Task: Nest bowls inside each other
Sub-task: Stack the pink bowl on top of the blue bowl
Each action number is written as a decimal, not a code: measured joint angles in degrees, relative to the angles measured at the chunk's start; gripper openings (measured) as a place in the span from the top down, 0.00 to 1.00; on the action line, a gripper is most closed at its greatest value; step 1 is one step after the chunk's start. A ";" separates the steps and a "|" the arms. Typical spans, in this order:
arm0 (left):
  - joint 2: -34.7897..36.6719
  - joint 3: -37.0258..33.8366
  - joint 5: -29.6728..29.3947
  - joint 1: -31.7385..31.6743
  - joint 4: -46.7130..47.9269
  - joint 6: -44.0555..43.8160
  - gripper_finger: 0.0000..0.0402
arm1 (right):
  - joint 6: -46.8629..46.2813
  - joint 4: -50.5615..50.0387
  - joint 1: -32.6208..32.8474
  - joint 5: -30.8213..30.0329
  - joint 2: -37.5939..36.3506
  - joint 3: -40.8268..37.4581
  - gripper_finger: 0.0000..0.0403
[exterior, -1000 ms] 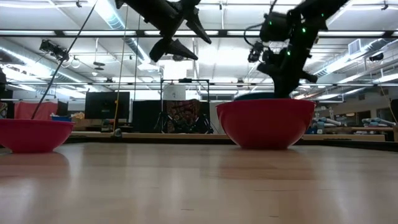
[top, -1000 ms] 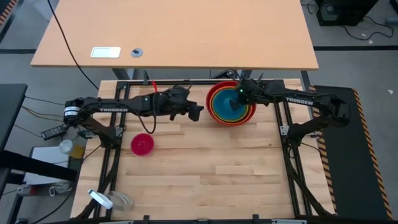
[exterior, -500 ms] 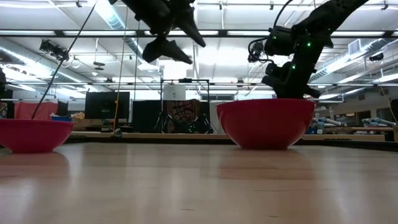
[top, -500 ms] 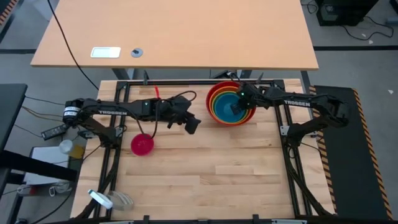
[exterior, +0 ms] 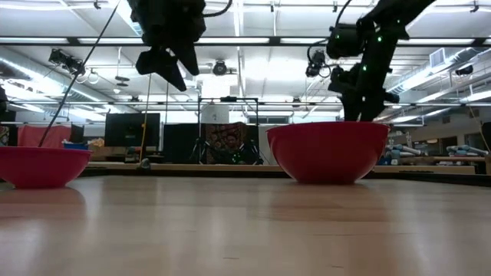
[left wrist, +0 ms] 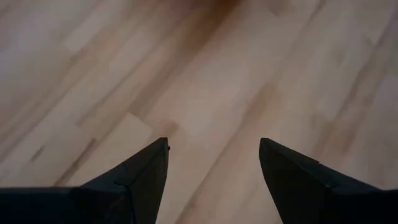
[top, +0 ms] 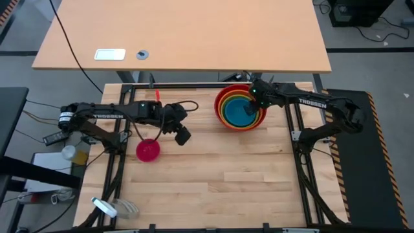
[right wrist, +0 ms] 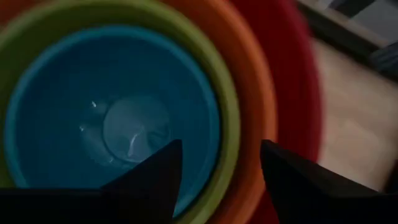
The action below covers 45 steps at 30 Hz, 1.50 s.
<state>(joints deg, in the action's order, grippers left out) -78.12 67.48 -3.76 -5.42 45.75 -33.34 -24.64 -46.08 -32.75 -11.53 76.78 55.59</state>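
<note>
Near the table's far right, a red bowl (top: 240, 107) (exterior: 328, 149) stands on its base and holds an orange bowl (right wrist: 252, 81), a yellow-green bowl (right wrist: 217, 93) and a blue bowl (top: 243, 110) (right wrist: 112, 124) nested inside it. A small pink bowl (top: 147, 149) (exterior: 38, 165) sits alone on its base at the left. My right gripper (top: 253, 103) (right wrist: 221, 155) is open over the stack's right side, with its fingers either side of the inner rims. My left gripper (top: 184, 136) (left wrist: 214, 143) hangs open above bare wood, right of the pink bowl.
A large wooden desk (top: 181, 39) stands beyond the table's far edge, behind a black frame rail (top: 194, 85). A bottle (top: 68, 153) and other small items lie off the left edge. The table's near half (top: 213, 188) is bare wood but for a white item and a clear one at the near left corner.
My left gripper has gone toward the table's left and near edges, toward the pink bowl, and has sunk a little. It has tipped from a slant to pointing steeply down. The bowls have stayed where they were.
</note>
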 joint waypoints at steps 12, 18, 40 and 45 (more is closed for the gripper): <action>-0.40 0.04 8.51 -1.48 24.56 9.25 0.37 | 4.99 0.91 4.48 -2.56 -2.13 10.14 0.45; -3.49 0.04 8.38 -1.50 32.36 17.37 0.37 | 8.78 7.16 9.74 -2.41 -2.26 11.93 0.45; -8.88 -7.04 -4.15 2.37 37.84 31.57 0.46 | 3.27 11.58 23.83 -3.87 -2.19 11.96 0.45; -7.81 -7.02 -4.19 3.28 37.68 27.94 0.46 | 2.36 11.69 25.25 -4.91 -2.19 11.96 0.45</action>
<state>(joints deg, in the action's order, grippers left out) -85.93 60.47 -7.94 -2.14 83.43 -5.40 -22.29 -34.39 -7.50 -16.44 74.59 67.55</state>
